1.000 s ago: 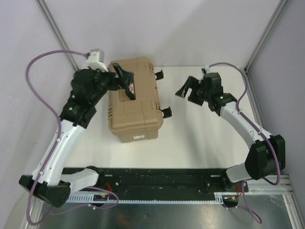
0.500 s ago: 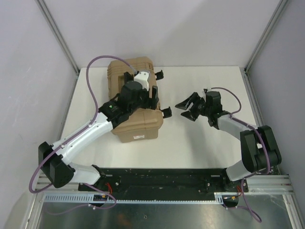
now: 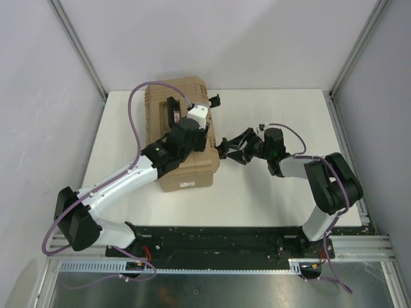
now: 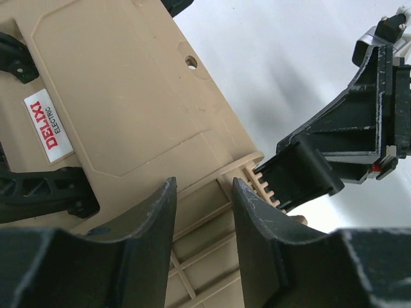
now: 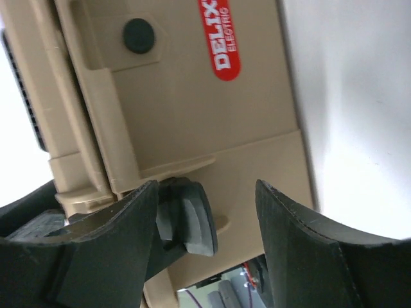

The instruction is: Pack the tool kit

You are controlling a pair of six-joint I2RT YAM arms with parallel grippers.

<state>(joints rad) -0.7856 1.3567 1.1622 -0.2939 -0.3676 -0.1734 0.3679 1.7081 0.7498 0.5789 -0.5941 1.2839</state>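
The tan tool case (image 3: 168,106) lies shut on the white table, with its red label (image 4: 48,122) and black handle (image 4: 38,189) on the lid. My left gripper (image 3: 207,142) hovers over the lid's right edge; in the left wrist view the gripper (image 4: 202,186) has its jaws narrowly apart with only the ribbed case side between them. My right gripper (image 3: 230,151) is at the case's right side. In the right wrist view that gripper (image 5: 207,189) is open around a black latch (image 5: 186,215), which sits against one finger (image 5: 128,218).
A second black latch (image 3: 214,99) sticks out of the case farther back. The white table (image 3: 282,122) is bounded by grey walls and metal posts. Both arm bases stand on the black rail (image 3: 212,240) at the near edge.
My left arm swung from the case's left rear across the lid to its right edge, and its jaws narrowed. My right gripper moved left to the case's latch, closing slightly.
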